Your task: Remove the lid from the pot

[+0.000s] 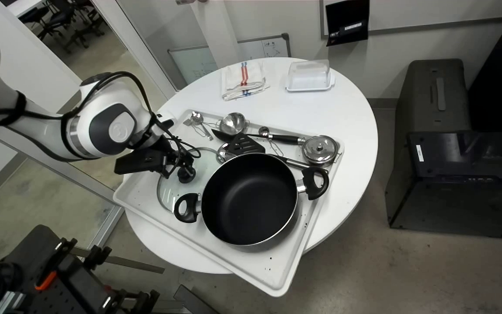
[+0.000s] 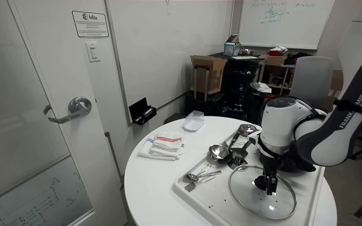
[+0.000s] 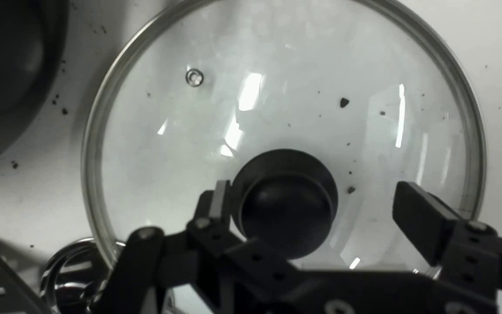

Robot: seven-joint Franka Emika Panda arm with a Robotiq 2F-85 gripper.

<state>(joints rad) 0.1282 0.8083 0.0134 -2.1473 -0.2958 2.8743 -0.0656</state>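
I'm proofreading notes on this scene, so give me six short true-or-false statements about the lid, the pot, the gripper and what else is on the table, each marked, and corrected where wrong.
The lid lies off the pot. True.
The lid is opaque. False: it is see-through.
The gripper stands open, with the lid's knob between its jaws in the wrist view. True.
The lid lies knob side down. False: the knob faces up.
Some folded cloths lie on the table, outside the tray. True.
The pot stands upside down. False: its mouth faces up, the black inside showing in an exterior view.
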